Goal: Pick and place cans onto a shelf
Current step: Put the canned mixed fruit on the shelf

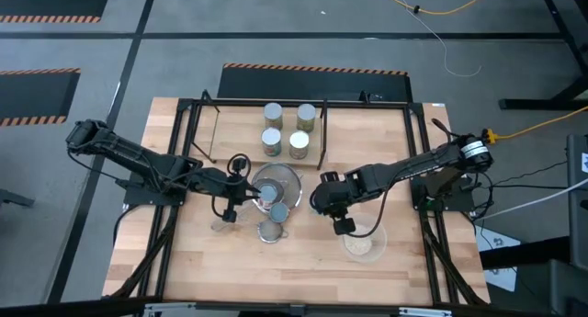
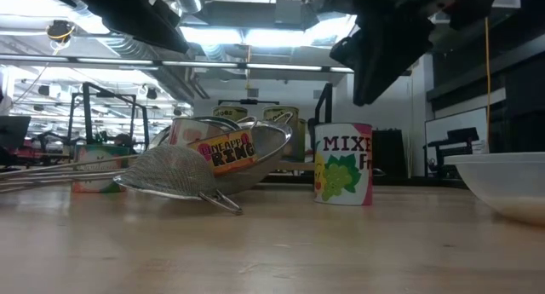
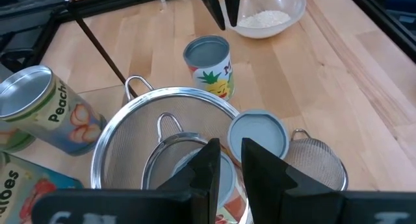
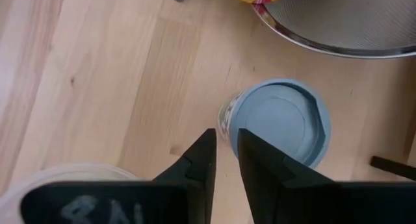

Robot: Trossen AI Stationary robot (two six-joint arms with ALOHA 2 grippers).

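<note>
A blue-topped can marked with mixed fruit [image 2: 343, 164] stands upright on the table beside the large mesh strainer [image 3: 130, 139]. My right gripper [image 4: 225, 143] hangs just above that can [image 4: 279, 123], pointing steeply down, its fingers a narrow gap apart with nothing between them. My left gripper [image 3: 229, 165] hovers over the strainer, also narrowly open and holding nothing. A pineapple can [image 2: 226, 149] lies tilted in the strainer. Another blue-topped can [image 3: 257, 133] stands next to it. Several cans [image 1: 285, 129] stand upright on the shelf [image 1: 323, 138] at the far side.
A glass bowl of beige stuff [image 1: 365, 243] stands near the right gripper, toward the near edge. A small strainer [image 1: 271, 230] lies near the large one. A peach can [image 3: 39, 107] stands upright on the shelf behind the strainer. The shelf's black rods [image 1: 207, 124] stand upright at the back.
</note>
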